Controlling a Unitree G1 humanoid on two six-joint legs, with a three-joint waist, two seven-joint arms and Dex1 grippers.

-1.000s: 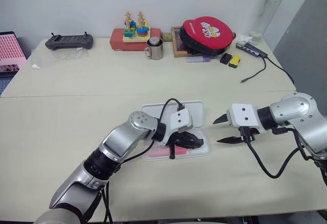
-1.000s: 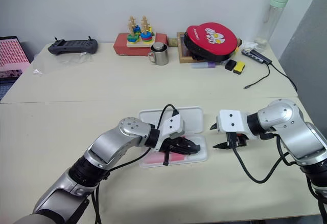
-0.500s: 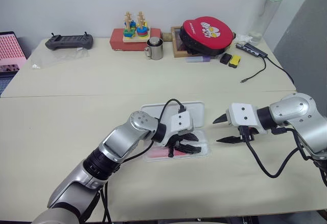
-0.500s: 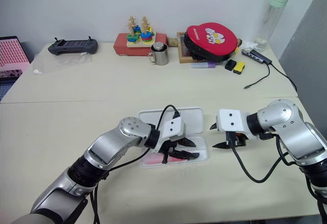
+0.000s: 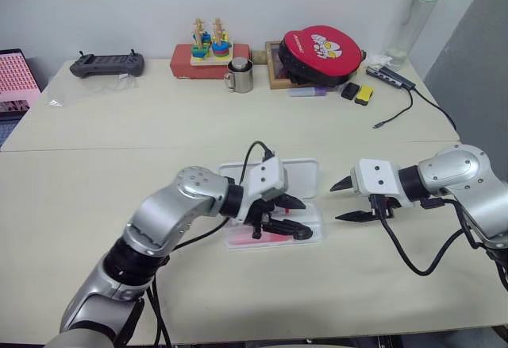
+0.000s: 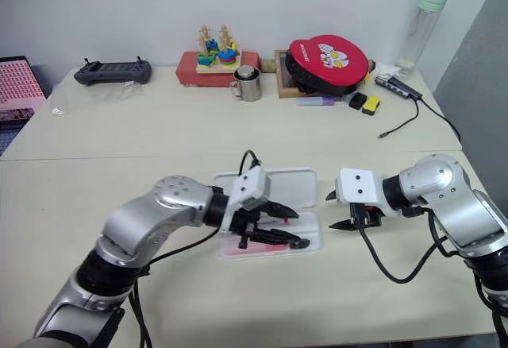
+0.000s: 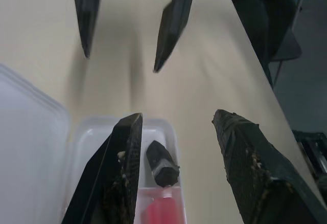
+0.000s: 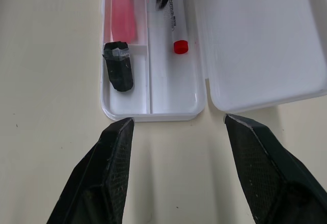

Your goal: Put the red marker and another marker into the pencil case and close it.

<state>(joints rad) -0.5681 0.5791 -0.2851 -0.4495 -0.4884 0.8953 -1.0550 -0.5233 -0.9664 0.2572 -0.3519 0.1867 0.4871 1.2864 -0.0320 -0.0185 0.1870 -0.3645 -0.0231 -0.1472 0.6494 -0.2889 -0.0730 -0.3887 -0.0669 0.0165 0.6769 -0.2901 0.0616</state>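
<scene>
The left end effector [image 5: 295, 218] hangs over the open pencil case [image 5: 311, 233], its two black fingers parted and holding nothing. Directly beneath those fingers lies the tray of the case, resting on the desk [image 5: 95, 173], with the lid [image 5: 305, 175] folded flat on the far side of the tray from the robot.

In the right wrist view the tray is seen split by a lengthwise divider. The red marker [image 8: 176, 27] lies in the compartment next to the hinge, its red end [image 8: 180, 46] pointing toward the right end effector. Another marker [image 8: 123, 17], pale pink and chunky, lies in the compartment on the other side of the divider, and a small black block [image 8: 118, 65] sits in a small compartment of its own, between the pink marker and the end of the tray nearest the right end effector. In the left wrist view this black block shows between the left fingers [image 7: 120, 178], with the pink marker just below it.

The right end effector [image 5: 343, 200] is beside the short end of the case, just clear of it, pointing toward it. Its fingers [image 8: 104, 178] stand well apart and grip nothing; the end of the tray lies straight ahead between them.
</scene>
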